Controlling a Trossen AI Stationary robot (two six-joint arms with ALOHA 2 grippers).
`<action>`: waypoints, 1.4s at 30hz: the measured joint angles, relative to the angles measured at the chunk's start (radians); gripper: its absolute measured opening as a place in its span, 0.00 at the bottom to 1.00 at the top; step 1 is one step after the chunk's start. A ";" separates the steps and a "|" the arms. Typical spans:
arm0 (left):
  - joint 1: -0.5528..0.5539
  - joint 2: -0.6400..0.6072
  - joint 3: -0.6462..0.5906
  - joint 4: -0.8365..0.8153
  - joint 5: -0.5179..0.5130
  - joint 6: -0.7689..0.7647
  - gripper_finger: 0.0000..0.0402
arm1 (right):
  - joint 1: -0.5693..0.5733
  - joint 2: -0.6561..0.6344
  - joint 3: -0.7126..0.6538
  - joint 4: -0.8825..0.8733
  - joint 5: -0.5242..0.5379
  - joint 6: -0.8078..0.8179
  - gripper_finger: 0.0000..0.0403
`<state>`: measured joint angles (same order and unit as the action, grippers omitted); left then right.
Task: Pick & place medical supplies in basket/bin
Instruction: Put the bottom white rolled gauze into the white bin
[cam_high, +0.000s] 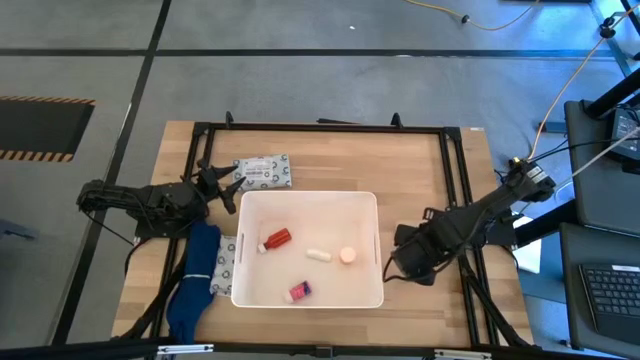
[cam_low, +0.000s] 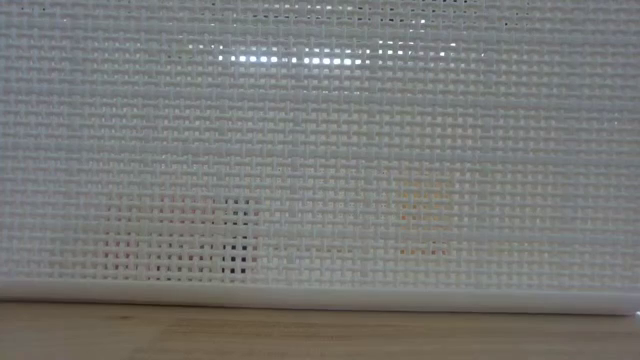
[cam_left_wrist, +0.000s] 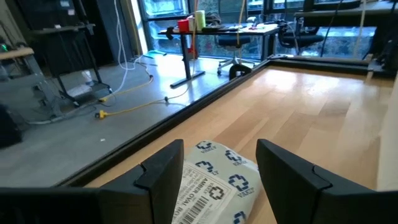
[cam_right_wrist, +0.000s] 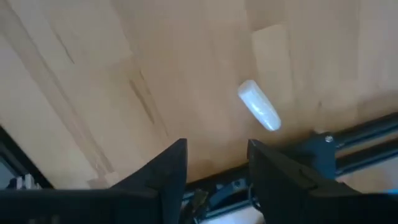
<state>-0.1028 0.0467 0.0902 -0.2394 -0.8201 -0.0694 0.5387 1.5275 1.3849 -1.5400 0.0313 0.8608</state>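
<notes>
The white tub (cam_high: 236, 250) stands mid-table, and its woven wall (cam_low: 320, 150) fills the low view. In it lie a red bottle (cam_high: 277, 238), a white tube (cam_high: 318, 254), an orange-capped vial (cam_high: 347, 255) and a pink-purple-capped vial (cam_high: 299, 291). A patterned packet (cam_high: 263, 172) lies flat on the table beyond the tub's far-left corner. My left gripper (cam_high: 222, 186) is open just left of it. In the left wrist view the packet (cam_left_wrist: 214, 183) shows between and ahead of the fingers, untouched. My right gripper (cam_high: 400, 266) is open, right of the tub, above another white tube (cam_right_wrist: 259, 114) lying on the table.
A blue cloth (cam_high: 195, 282) lies at the tub's near-left, partly over a second patterned packet (cam_high: 226, 262). Black frame rails (cam_high: 320, 128) border the table. Bare wood shows beyond the tub's far side and to its right.
</notes>
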 joint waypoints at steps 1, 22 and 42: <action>0.000 0.000 0.000 0.000 -0.001 0.015 0.49 | -0.003 0.002 -0.016 0.012 -0.008 0.000 0.42; 0.000 0.000 0.000 0.002 -0.106 0.109 0.49 | -0.005 0.002 -0.101 0.034 0.007 0.055 0.42; 0.000 0.000 0.000 0.000 -0.102 0.021 0.49 | -0.049 -0.007 -0.101 -0.005 0.119 -0.327 0.86</action>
<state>-0.1027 0.0467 0.0902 -0.2390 -0.9224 -0.0483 0.4901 1.5200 1.2839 -1.5446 0.1500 0.5334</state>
